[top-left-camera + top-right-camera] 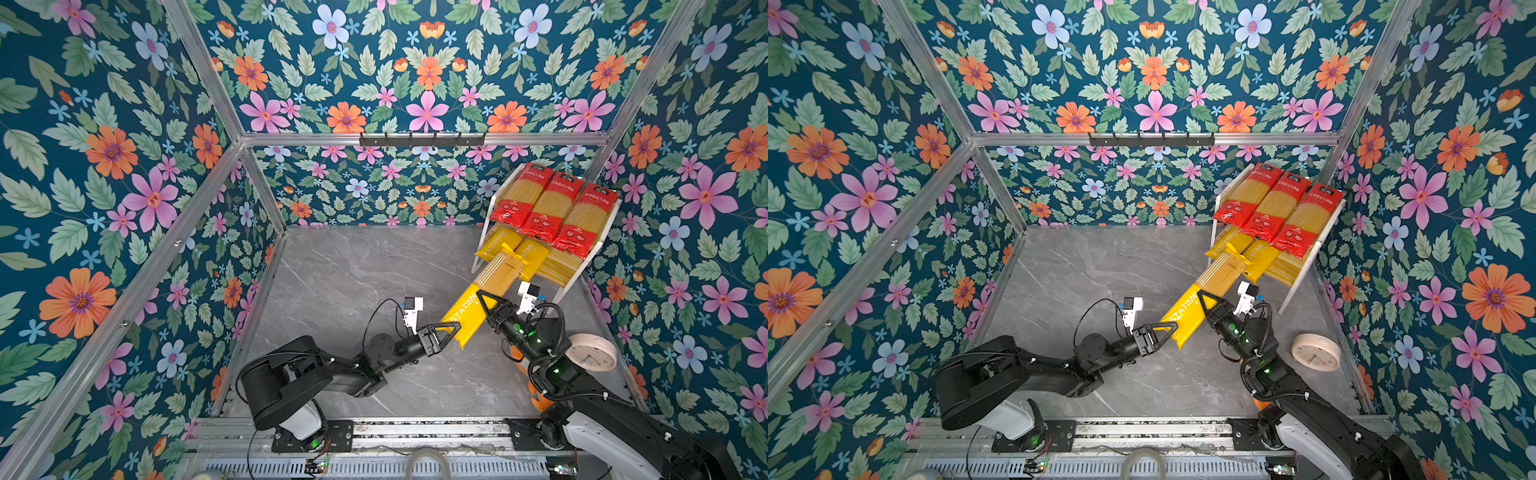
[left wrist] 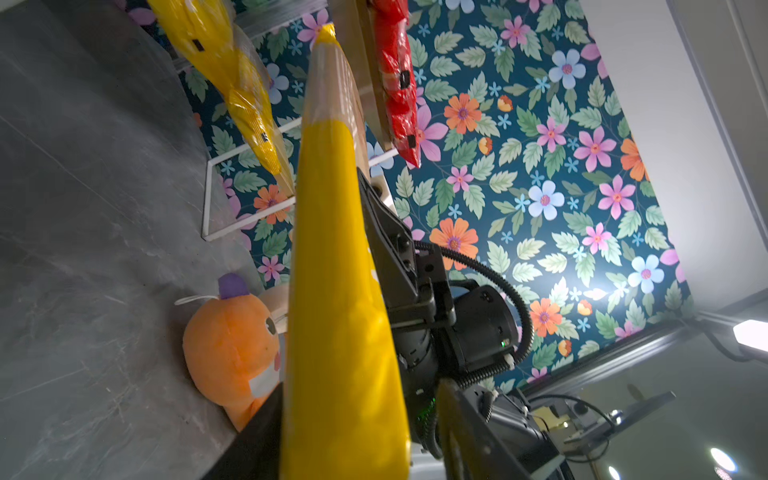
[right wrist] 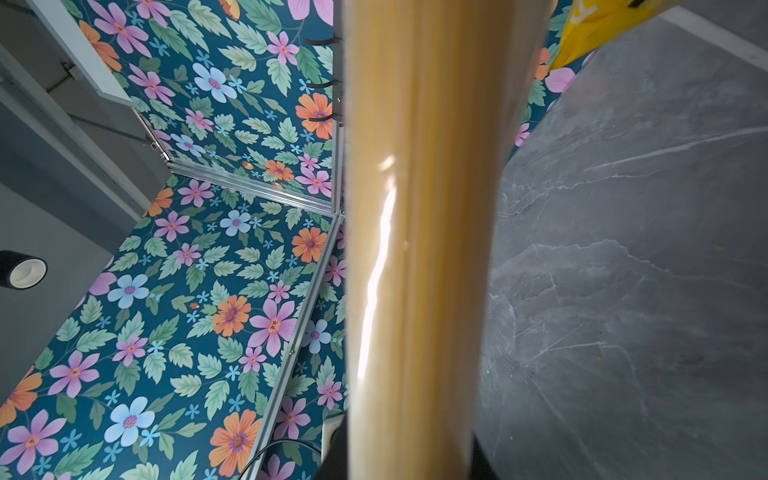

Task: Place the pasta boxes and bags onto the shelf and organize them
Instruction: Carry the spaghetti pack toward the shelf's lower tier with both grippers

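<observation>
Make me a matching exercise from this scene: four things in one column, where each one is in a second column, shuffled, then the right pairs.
Things
1. red pasta packs
2. lone yellow pack
3. clock
4. hook rail

Places
A. on the table, near the right wall
B. on the top tier of the shelf
C. fixed to the metal bar across the back
D. gripped by the right gripper, off the table

Pairs: 1-B, 2-D, 3-A, 4-C
</observation>
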`<state>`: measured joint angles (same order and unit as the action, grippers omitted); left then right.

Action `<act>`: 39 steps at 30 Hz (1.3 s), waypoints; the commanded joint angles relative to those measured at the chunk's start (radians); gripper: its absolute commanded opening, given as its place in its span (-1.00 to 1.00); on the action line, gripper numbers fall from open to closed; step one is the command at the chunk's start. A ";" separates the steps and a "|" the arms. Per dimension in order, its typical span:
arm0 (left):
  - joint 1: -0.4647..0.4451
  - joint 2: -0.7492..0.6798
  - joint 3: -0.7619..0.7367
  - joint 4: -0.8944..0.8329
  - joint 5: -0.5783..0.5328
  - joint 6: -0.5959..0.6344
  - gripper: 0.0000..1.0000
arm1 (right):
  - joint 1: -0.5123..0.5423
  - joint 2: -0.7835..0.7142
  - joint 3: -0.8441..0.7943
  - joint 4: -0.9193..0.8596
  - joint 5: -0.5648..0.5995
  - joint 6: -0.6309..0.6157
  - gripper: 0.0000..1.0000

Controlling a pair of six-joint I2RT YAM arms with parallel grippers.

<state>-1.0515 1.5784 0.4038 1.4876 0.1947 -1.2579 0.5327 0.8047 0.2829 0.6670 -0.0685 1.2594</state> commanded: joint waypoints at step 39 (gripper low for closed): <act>0.054 0.093 0.165 -0.039 -0.090 -0.055 -0.90 | 0.119 -0.230 0.100 -0.482 0.058 -0.131 0.15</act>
<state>-1.0008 1.6821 0.5606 1.3628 0.1417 -1.3350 0.6155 0.6003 0.3496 0.2359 0.0162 1.1877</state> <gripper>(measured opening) 0.176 0.575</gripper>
